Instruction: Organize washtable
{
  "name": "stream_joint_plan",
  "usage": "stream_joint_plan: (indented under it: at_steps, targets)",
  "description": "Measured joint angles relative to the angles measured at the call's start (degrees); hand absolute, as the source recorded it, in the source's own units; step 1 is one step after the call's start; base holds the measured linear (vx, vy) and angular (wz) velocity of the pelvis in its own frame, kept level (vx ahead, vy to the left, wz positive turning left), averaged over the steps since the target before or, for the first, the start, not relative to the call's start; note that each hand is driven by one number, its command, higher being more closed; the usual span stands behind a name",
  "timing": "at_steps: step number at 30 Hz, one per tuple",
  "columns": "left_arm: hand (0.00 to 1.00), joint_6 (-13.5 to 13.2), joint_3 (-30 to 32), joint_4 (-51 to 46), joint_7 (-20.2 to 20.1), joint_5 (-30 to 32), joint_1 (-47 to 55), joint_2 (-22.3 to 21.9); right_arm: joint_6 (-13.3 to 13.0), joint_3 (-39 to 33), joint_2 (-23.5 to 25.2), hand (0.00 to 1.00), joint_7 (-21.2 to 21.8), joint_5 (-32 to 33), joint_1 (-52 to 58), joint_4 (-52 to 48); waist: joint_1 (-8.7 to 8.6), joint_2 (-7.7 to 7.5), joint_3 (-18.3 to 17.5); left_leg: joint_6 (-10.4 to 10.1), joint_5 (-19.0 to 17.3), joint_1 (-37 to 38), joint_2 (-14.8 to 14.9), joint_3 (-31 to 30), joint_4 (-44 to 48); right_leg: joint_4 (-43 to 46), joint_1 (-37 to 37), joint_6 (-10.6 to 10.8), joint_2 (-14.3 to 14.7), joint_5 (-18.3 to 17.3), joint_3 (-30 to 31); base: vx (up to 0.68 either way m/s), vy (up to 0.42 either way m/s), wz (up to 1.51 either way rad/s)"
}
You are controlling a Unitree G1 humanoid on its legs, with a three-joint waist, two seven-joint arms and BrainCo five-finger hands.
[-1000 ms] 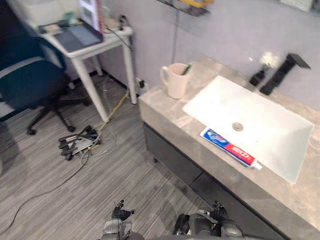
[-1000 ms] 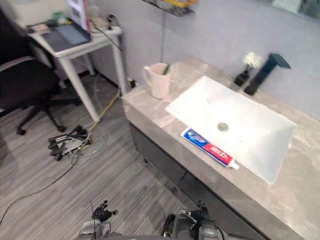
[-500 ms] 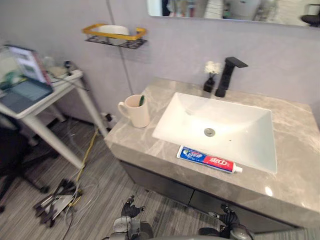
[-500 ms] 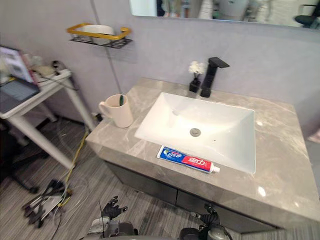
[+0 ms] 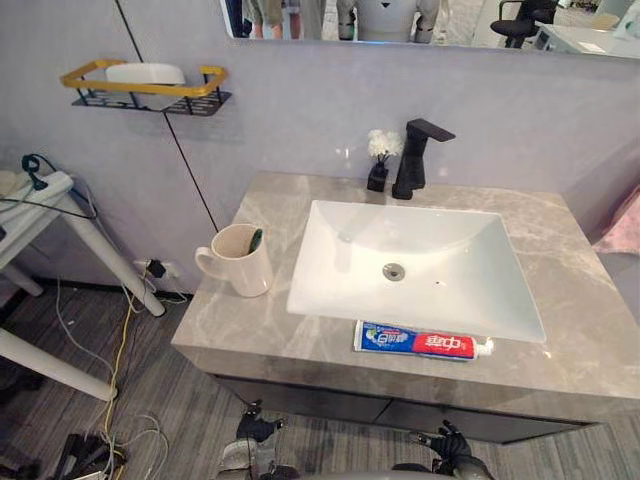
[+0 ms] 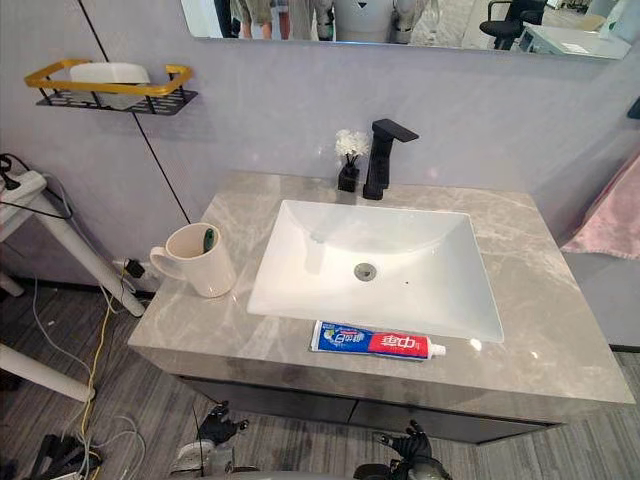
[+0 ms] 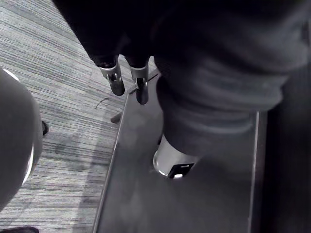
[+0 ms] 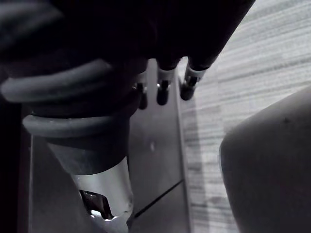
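Observation:
A blue-and-red toothpaste tube [image 5: 420, 343] lies flat on the grey marble counter [image 5: 590, 330], along the front rim of the white sink [image 5: 415, 265]. At the counter's left end stands a cream mug [image 5: 240, 262] with a green toothbrush [image 5: 255, 240] in it. My left hand [image 5: 258, 432] and right hand [image 5: 447, 443] hang low in front of the cabinet, below the counter's edge, touching nothing. In the wrist views the left fingers [image 7: 116, 82] and right fingers [image 8: 165, 87] point down, relaxed and apart, over the striped floor.
A black faucet [image 5: 412, 158] and a small dark vase of white flowers [image 5: 378, 160] stand behind the sink. A yellow-rimmed wall shelf [image 5: 145, 88] holds a white dish. A pink towel [image 6: 605, 215] hangs at the right, and a white table's leg [image 5: 100, 250] stands at the left with cables beneath.
The whole picture has swung from the desk and chair to face the washtable squarely: the camera moved. Tube and mug keep their places; my left hand has moved.

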Motion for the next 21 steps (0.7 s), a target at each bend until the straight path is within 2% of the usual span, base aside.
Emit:
stream_joint_plan:
  at_steps: [4,9,11,21]
  targets:
    - [0.00,-0.02,0.96,0.12,0.06,-1.35,0.16,-0.22,-0.04,-2.11,-0.07,0.00,-0.02,1.28,-0.23,1.26,0.12,0.19,-0.20,0.11,1.80,1.22,-0.34,-0.76,-2.88,-3.41,1.99,-0.04,-0.27,2.03,-1.46,-0.03,0.007,0.10]
    - [0.00,0.02,2.25,0.09,0.11,-2.20,1.09,0.42,-0.05,-2.65,0.16,0.00,0.00,2.15,0.04,1.39,0.15,-0.63,-0.17,-0.21,3.90,2.25,-0.36,-0.85,-5.53,-6.34,3.23,0.15,-0.18,3.82,-1.66,-0.07,-0.015,0.00]
    - [0.00,0.10,3.95,-0.05,0.97,-4.29,3.62,1.25,-0.06,-6.37,-1.15,0.00,0.00,3.70,1.23,2.67,0.38,-0.66,-0.15,-0.34,5.38,3.81,-0.83,-1.26,-9.17,-9.68,4.89,0.39,-0.25,5.46,-2.40,-0.05,-0.015,-0.01]
    - [0.00,0.08,3.78,-0.17,0.92,-4.38,3.68,1.26,-0.13,-6.85,-1.13,0.00,-0.18,6.04,1.29,3.13,0.38,-0.68,-0.06,-0.38,5.39,3.38,0.06,-0.33,-9.60,-9.77,4.79,0.40,-0.14,5.46,-2.83,0.00,0.000,0.00]
